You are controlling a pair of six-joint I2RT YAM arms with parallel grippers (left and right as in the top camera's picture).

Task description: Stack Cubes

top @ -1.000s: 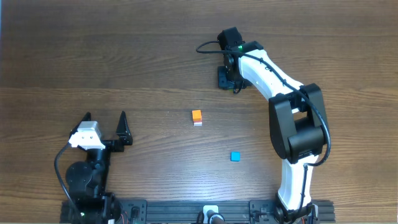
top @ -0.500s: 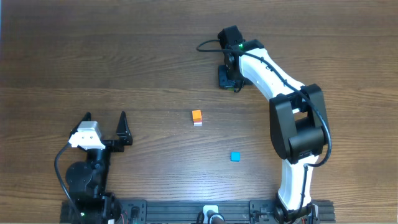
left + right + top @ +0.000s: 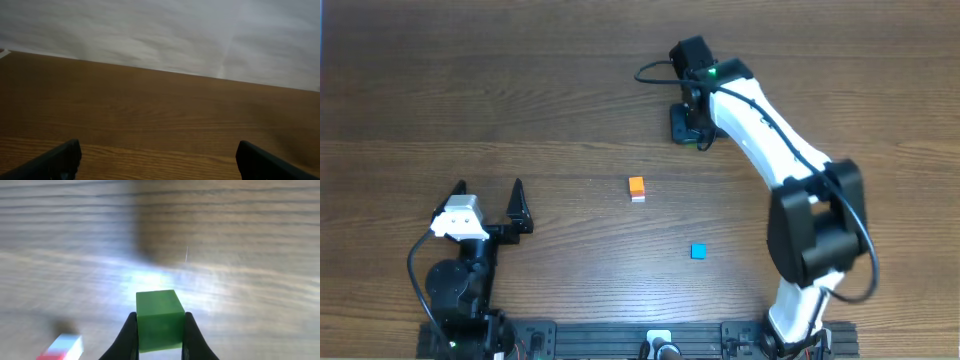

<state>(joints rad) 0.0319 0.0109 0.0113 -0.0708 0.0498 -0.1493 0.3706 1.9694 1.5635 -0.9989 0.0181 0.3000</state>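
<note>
Arms are being held in very different poses. The right arm (image 3: 765, 125) is being stretched from its base far up the worktop (image 3: 470, 90), bent at the elbow, with its wrist being turned down toward the wood. A green cube (image 3: 158, 315) is being gripped by the right tool (image 3: 160, 332): the two dark fingers (image 3: 127, 337) are being pressed against opposite side faces, and the cube's top and front faces are being left exposed between them. The green cube is being shown as clean-edged and evenly coloured; it is being lifted clear of the wood. The left arm (image 3: 460, 285) is being held folded over its base at the near left corner, and the left tool (image 3: 488, 188) is being held wide open, gripping nothing, with its fingertips (image 3: 517, 188) being pointed up the worktop over bare wood. Near the middle of the worktop, well apart from both tools, an orange cube (image 3: 636, 184) is being seen with a white cube (image 3: 638, 198) touching it, apparently beneath it. A blue cube (image 3: 698, 251) is being seen alone nearer the bases, apart from that pair.
</note>
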